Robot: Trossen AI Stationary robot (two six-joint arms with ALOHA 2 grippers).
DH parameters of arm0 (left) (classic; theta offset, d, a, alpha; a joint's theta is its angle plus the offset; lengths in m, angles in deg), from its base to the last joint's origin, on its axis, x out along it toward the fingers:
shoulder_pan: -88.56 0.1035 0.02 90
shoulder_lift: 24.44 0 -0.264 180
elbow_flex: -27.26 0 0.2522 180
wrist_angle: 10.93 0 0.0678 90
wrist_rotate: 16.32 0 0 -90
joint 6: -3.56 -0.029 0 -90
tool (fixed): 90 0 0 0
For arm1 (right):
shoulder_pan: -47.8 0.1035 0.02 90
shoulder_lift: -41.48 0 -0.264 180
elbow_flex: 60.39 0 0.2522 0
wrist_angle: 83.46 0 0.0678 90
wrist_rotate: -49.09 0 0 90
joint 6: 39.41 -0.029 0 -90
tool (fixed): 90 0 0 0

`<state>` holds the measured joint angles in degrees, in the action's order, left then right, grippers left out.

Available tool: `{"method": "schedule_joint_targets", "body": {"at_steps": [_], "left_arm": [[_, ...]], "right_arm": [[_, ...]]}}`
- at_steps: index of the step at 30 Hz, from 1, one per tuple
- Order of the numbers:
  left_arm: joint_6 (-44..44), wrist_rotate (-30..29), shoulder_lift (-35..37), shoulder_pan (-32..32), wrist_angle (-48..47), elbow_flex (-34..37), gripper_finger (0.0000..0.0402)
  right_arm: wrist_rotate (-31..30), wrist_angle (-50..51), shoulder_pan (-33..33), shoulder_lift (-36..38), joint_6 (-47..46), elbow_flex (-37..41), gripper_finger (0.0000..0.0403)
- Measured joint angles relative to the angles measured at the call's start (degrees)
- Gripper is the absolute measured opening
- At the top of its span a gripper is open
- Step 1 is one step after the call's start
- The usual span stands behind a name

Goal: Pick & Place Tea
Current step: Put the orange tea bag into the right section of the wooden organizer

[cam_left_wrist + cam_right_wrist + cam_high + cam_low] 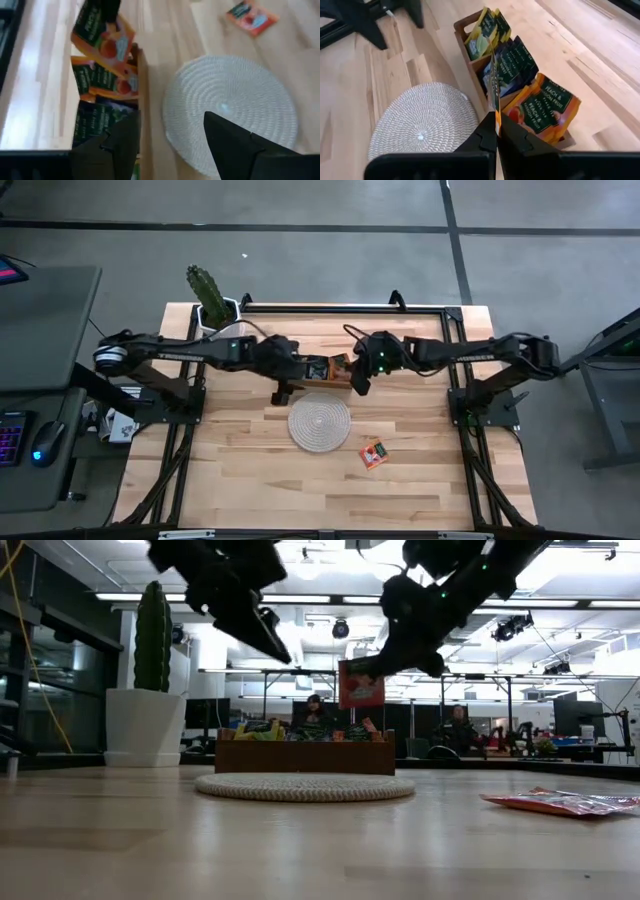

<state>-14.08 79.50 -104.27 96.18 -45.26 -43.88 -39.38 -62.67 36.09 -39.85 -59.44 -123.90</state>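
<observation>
The brown wooden tray (pixel 326 370) stands beyond the round woven mat (pixel 319 423), with yellow-green, dark and orange tea sachets (pixel 512 65) upright in its compartments. My right gripper (pixel 496 131) hangs over the tray's right end, shut on one orange-red tea sachet (pixel 361 683). My left gripper (pixel 170 145) is open, above the tray's near wall (pixel 143 100) and the mat's far edge (pixel 230 110), with nothing between its fingers. Another orange-red sachet (pixel 374 453) lies flat on the table, right of the mat. My right gripper pinches the orange-red sachet between its two fingers at one edge (pixel 495 117). The fingers slant down from the table's right side. The sachet stands out beyond the fingertips, seen edge-on in the wrist view. It hangs upright, clear above the tray (pixel 305 755).
A cactus in a white pot (pixel 212 298) stands at the table's far left corner. A black frame (pixel 345 308) runs along the far edge. Bare wood (pixel 250 480) lies in front of the mat. People sit in the room beyond the table (pixel 315 710).
</observation>
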Motion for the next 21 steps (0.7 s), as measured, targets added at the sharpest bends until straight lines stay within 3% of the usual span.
{"method": "schedule_joint_targets", "body": {"at_steps": [10,21], "left_arm": [[9.8,7.8,14.3,-0.1,17.2,17.9,0.0213],[11.9,7.6,20.4,-0.1,17.8,21.6,0.0213]], "right_arm": [[7.4,-0.8,-6.2,-4.4,7.1,0.0,0.0000],[9.4,-3.4,-7.5,-9.4,7.6,0.0,0.0000]]}}
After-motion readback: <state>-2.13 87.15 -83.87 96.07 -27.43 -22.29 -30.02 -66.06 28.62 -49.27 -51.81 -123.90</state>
